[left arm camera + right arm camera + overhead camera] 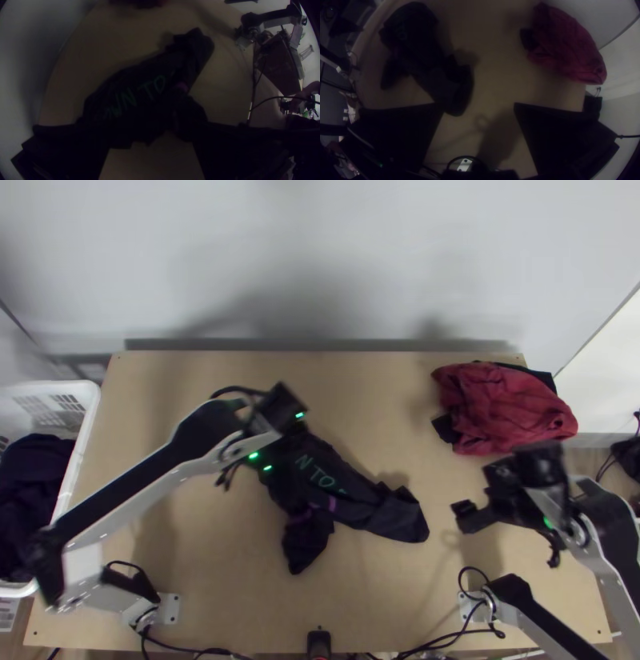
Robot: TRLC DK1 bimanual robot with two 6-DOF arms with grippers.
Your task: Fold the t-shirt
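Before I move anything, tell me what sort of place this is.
Likely a robotics lab or test bench for handling clothes: two robot arms stand at a light wooden table, a dark t-shirt lies bunched on it, and a white basket beside it holds dark cloth.

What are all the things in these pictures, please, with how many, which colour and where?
T-shirt: 1, dark with green letters, bunched mid-table
Red cloth: 1, red, bunched, far right of table
Black cloth: at least 1, black, under the red cloth
Basket: 1, white, beyond the table's left side
Clothes: count unclear, dark, in the basket
Table: 1, light wood, under the t-shirt
Cables: several, black, near edge
Arms: 2, silver-grey and black, left and right
Left hand: 1, black, open above the t-shirt
Right hand: 1, black, open above the table's right part
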